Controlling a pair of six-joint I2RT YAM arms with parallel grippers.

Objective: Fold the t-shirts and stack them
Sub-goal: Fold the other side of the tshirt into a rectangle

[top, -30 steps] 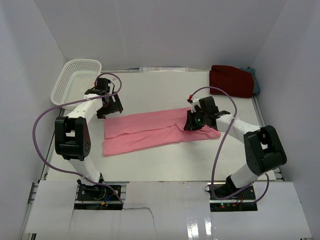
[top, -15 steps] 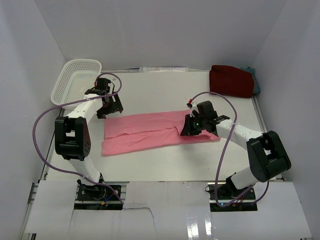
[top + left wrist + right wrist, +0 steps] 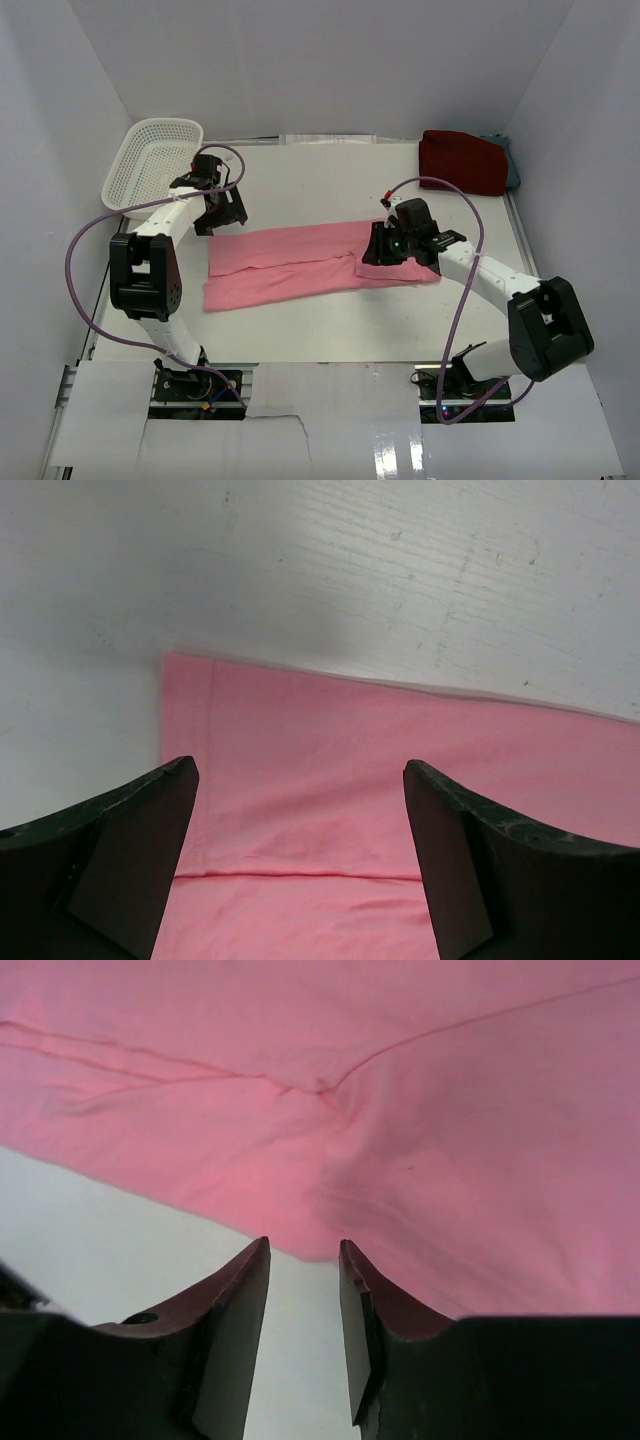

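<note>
You have the light pink t-shirt lying flat across the middle of the counter, folded lengthwise into a long, slightly slanted band. At the counter's far right corner sits the folded dark red t-shirt. Only a sliver of the teal-grey t-shirt shows at its right edge.

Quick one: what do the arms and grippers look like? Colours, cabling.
The left arm and right arm have white links and bulky black joints. A purple cable loops loosely along each. The left gripper and right gripper are black, with two flat, wedge-shaped fingers.
</note>
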